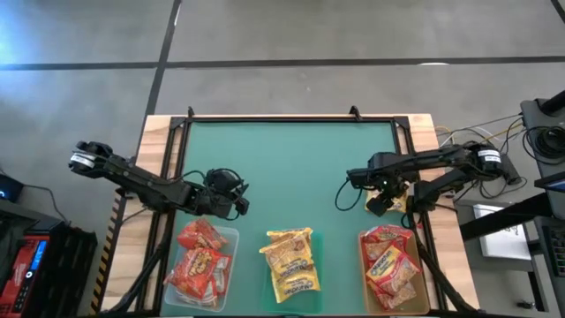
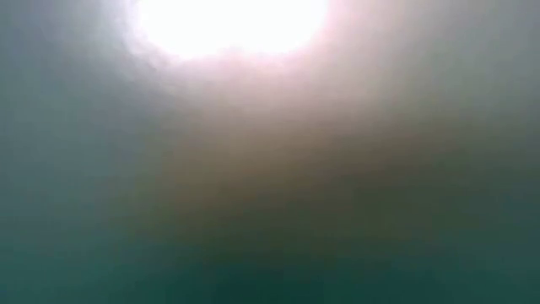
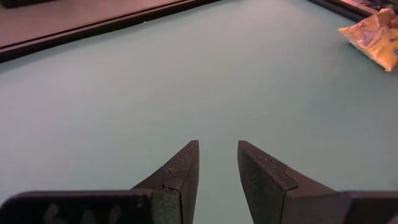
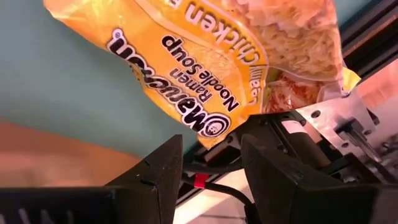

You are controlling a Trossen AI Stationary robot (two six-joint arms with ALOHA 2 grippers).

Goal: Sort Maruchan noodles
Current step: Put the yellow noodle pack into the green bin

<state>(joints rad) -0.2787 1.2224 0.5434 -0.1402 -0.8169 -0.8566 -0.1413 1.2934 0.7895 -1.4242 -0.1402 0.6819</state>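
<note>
High view: three shallow trays (image 1: 231,234) at the green mat's near edge hold crinkly plastic ramen packets, red (image 1: 201,258), yellow (image 1: 290,258) and red-orange (image 1: 388,265). The right gripper (image 1: 381,200) hovers open over a yellow chicken packet (image 1: 395,201) beside the right tray.

Left wrist view: the left gripper (image 3: 217,163) hovers empty, jaws apart.

Right wrist view: the yellow packet lies beyond its open fingers (image 4: 155,177).
</note>
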